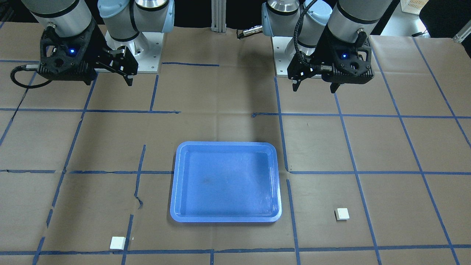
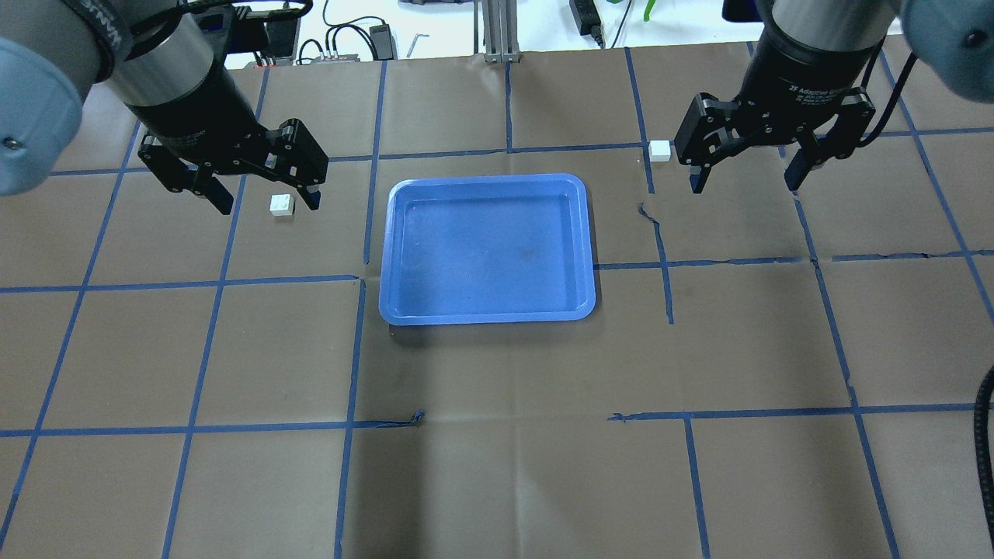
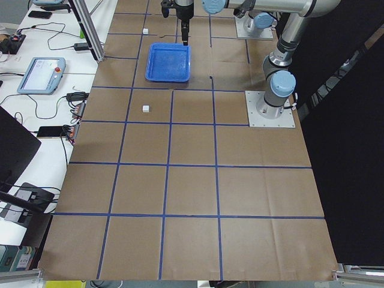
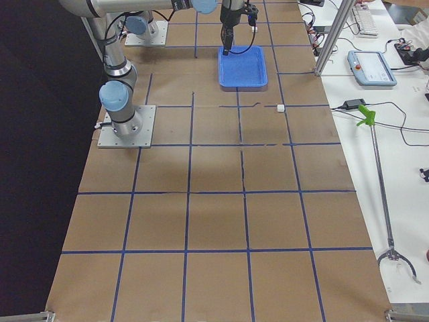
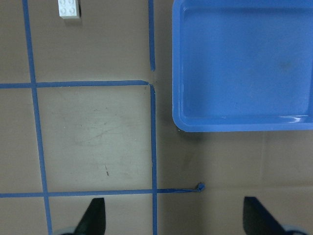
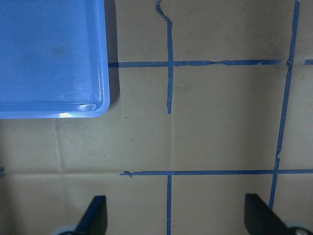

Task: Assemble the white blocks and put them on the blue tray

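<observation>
The blue tray lies empty in the middle of the table, also in the overhead view. One white block lies left of the tray, seen in the front view and at the top of the left wrist view. The other white block lies beyond the tray's far right corner. My left gripper hangs open and empty high above the table. My right gripper is open and empty, right of the second block; the right wrist view shows no block.
Brown paper with blue tape grid lines covers the table. The tray's corner shows in both wrist views: left wrist and right wrist. The arm bases stand at the table's robot side. Monitors and cables lie beyond the table's far edge.
</observation>
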You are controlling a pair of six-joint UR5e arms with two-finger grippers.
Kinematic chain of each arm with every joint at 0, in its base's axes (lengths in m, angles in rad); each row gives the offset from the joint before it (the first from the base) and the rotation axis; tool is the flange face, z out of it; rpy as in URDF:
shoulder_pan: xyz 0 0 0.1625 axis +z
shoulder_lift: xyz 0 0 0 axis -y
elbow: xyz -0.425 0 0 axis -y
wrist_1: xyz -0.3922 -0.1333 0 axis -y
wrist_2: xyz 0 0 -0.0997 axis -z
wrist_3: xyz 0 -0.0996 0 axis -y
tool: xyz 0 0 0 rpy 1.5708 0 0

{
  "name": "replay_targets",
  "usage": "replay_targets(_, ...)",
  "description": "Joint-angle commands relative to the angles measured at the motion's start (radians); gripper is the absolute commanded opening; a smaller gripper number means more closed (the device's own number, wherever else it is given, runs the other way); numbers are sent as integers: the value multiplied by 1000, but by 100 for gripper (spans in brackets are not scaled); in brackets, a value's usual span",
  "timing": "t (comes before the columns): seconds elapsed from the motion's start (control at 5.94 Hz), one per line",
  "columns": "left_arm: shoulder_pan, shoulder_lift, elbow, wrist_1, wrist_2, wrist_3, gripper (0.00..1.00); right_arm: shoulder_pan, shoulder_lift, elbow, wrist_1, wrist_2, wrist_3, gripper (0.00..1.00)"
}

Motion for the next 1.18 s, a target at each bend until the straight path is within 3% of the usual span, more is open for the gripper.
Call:
replay_targets(0.0,0,-2,2,2,-2,0,100,-12,0,1,-8,0,12,100)
replay_targets(0.5,0,8,-8,-2,-2,0,100,-35,8,1,-9,4,-99,100)
replay_targets(0.84,66,-20,-20,-6,3,2,100,-96,32,-1,-64,9,-421,100)
replay_targets(1.01,121,-96,-14,15,79,17,100,-104,56,-3,-102,10,-628,100)
